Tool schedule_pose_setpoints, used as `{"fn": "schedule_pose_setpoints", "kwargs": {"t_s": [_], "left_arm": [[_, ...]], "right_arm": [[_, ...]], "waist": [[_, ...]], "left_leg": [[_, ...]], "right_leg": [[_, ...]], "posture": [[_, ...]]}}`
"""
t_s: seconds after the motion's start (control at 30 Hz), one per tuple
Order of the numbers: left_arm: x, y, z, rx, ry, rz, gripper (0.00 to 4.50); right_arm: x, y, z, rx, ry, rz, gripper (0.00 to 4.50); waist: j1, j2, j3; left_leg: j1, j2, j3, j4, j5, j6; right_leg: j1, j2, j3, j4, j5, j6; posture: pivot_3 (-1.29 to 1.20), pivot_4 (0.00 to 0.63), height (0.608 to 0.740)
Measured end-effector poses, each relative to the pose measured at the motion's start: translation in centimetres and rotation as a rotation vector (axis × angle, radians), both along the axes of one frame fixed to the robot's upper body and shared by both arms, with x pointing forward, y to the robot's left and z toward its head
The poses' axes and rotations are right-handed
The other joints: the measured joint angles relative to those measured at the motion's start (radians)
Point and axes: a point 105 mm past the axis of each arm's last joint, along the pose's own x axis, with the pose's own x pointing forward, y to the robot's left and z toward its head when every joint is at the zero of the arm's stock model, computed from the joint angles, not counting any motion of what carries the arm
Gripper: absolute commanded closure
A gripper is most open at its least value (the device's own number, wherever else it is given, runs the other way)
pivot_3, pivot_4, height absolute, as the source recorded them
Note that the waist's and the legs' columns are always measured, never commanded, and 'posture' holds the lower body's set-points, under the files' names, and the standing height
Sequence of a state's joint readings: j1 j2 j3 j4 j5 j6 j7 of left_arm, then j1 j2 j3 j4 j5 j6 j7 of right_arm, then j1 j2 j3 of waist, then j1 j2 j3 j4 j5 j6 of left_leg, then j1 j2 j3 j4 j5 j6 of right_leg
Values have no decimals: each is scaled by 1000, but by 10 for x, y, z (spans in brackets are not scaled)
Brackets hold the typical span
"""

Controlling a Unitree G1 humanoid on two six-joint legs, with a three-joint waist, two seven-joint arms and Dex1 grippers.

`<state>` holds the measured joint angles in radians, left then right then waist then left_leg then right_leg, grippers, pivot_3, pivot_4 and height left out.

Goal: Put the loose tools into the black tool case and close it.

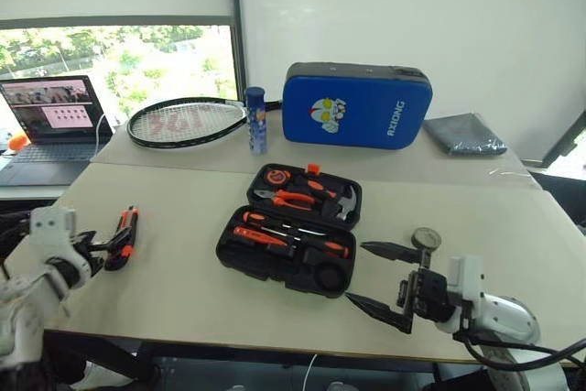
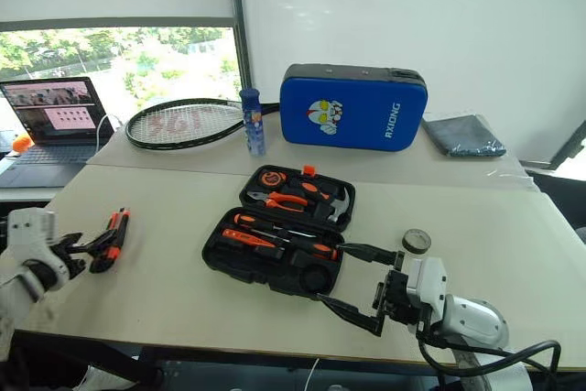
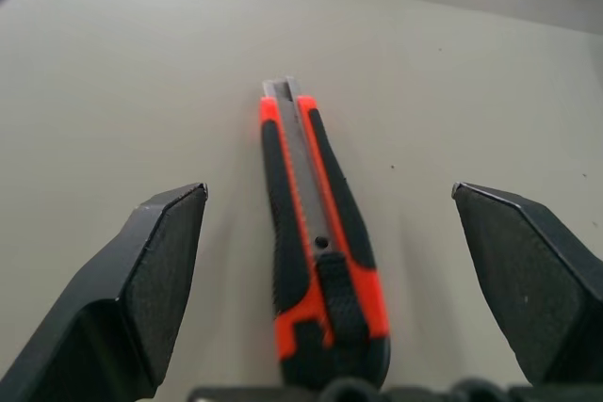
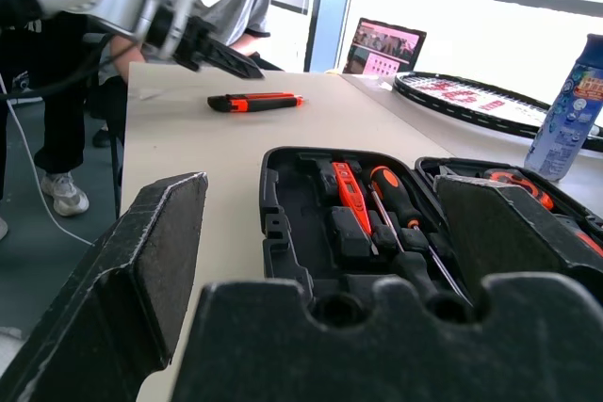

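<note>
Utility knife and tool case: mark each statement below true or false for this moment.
1. The utility knife lies on the table, apart from the black tool case. True.
2. The left gripper is shut on the knife. False: its fingers stand open either side of it.
3. The tool case is closed and latched. False: it lies open with tools in its slots.
4. The right gripper is open and holds nothing. True.
5. The small black tape roll sits inside the case. False: it lies on the table beside the right gripper.
</note>
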<state>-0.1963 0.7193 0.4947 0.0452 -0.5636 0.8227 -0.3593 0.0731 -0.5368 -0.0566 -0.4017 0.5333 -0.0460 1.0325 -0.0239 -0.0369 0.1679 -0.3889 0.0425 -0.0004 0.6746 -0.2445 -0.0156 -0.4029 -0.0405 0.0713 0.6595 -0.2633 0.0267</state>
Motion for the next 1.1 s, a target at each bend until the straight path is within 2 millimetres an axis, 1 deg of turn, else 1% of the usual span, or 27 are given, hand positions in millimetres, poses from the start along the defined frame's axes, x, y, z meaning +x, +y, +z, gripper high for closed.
{"fn": "schedule_pose_setpoints", "kwargs": {"t_s": [0.03,0.1,0.2,0.33,0.5,0.53,0.6,0.67,0.73,0.77,0.83,0.87,0.9,0.93,0.97,1.0,1.03,1.1], "left_arm": [[4,1,-6,-5,50,13,14],[8,4,-11,-6,103,31,14],[16,8,-9,13,143,37,14],[22,10,-9,17,166,52,1065],[21,15,-9,51,186,24,2765],[21,16,-9,50,182,17,2850],[22,16,-8,42,159,-9,2850],[25,11,-3,26,96,-77,2850],[29,-3,17,14,-38,-230,2850],[31,-14,34,22,-124,-344,2850],[30,-37,66,99,-250,-559,2850],[29,-53,79,152,-306,-694,2850],[28,-64,86,176,-333,-778,2850],[25,-89,90,223,-351,-960,2850],[21,-105,86,256,-332,-1096,2850],[18,-117,79,288,-299,-1206,2850],[16,-124,75,306,-281,-1264,2850],[11,-146,57,386,-208,-1483,2850]], "right_arm": [[1,2,0,-1,4,6,0],[2,3,2,-3,-2,12,0],[4,3,4,-5,-4,6,0],[5,3,5,-4,-4,4,0],[7,4,6,17,-8,-12,0],[7,4,7,21,-11,-12,0],[7,4,8,25,-21,-12,0],[6,3,11,29,-31,-17,0],[2,2,17,51,-46,-29,0],[0,0,21,59,-55,-36,0],[-4,-3,27,57,-63,-56,0],[-7,-7,27,52,-48,-71,0],[-8,-9,26,45,-32,-81,0],[-11,-14,21,24,4,-108,0],[-14,-18,18,-4,29,-122,0],[-16,-21,13,-30,53,-131,0],[-18,-23,11,-44,65,-140,0],[-22,-30,2,-87,112,-181,0]], "waist": [[-3,0,0],[-7,0,0],[-5,0,0],[-2,0,0],[1,0,0],[1,0,0],[3,0,0],[5,-1,1],[7,-1,1],[11,-1,1],[16,-1,1],[20,-1,1],[24,-1,1],[27,-1,1],[29,0,1],[30,0,1],[30,0,1],[23,0,1]], "left_leg": [[-1,0,0,0,0,0],[-1,0,0,-1,0,0],[0,-1,-1,-2,0,0],[1,-1,0,-2,0,-1],[1,-2,0,-2,0,-1],[1,-2,0,-2,0,-1],[0,-2,0,-2,0,-1],[-1,-2,-1,-2,1,-1],[-3,-2,-1,-2,1,-1],[-4,-2,-1,-2,1,-1],[-4,-2,-1,-2,1,-1],[-4,-4,-1,-2,1,-1],[-4,-4,0,-2,1,-1],[-4,-5,0,-2,1,-1],[-4,-6,0,-2,1,-1],[-4,-6,0,-2,1,-1],[-4,-5,0,-2,1,-1],[-5,-5,0,-2,1,-1]], "right_leg": [[-1,0,0,1,0,0],[-2,0,0,2,0,0],[-2,0,0,2,0,0],[-1,-1,0,3,0,0],[-1,-1,0,3,0,0],[-1,-1,0,3,0,0],[-2,-2,0,3,0,0],[-3,-2,-1,3,0,0],[-4,-2,-1,2,0,-1],[-4,-2,-2,1,0,-1],[-3,-3,-2,-2,0,0],[-2,-3,-2,-3,0,0],[-2,-4,-2,-3,0,1],[-1,-4,-1,-3,0,1],[-1,-4,-1,-3,0,2],[-1,-4,-1,-3,0,2],[-1,-4,-1,-3,0,2],[-2,-3,0,-3,0,2]], "posture": [[0,150,740],[0,150,740],[0,150,740],[0,150,740],[0,150,740],[0,150,740],[0,150,740],[0,150,740],[0,150,740],[0,150,740],[0,150,740],[0,150,740],[0,150,740],[0,150,740],[0,150,740],[0,150,740],[0,150,740],[0,150,740]]}}
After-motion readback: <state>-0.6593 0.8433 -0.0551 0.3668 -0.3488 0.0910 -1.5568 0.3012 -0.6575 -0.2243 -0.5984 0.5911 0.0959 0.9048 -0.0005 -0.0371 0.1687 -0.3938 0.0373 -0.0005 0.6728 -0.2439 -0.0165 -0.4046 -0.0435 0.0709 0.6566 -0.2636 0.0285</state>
